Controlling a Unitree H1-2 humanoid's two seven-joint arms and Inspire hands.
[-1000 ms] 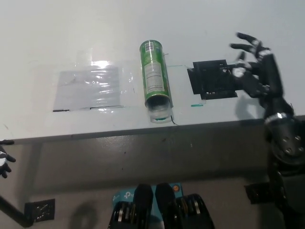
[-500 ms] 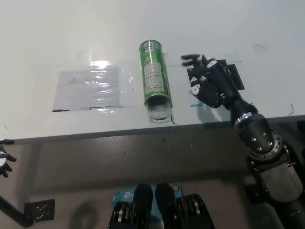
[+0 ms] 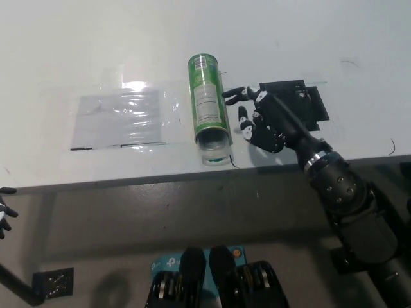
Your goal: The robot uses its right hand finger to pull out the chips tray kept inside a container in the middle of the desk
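1. The green chips container (image 3: 209, 102) lies on its side mid-tabletop (image 3: 96, 51), open mouth at the near edge.
2. A clear tray (image 3: 213, 151) shows in that mouth.
3. The black right hand (image 3: 260, 120) hovers just right of the container, fingers spread, holding nothing.
4. The black left hand (image 3: 5, 212) rests below the tabletop, far left of the container; I cannot tell its state.

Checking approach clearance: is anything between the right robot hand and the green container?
No. In the head view, only bare desk separates the right robot hand from the green container.

container (image 3: 209, 107) lying mid-desk (image 3: 77, 45) — right hand (image 3: 262, 120) just beside it
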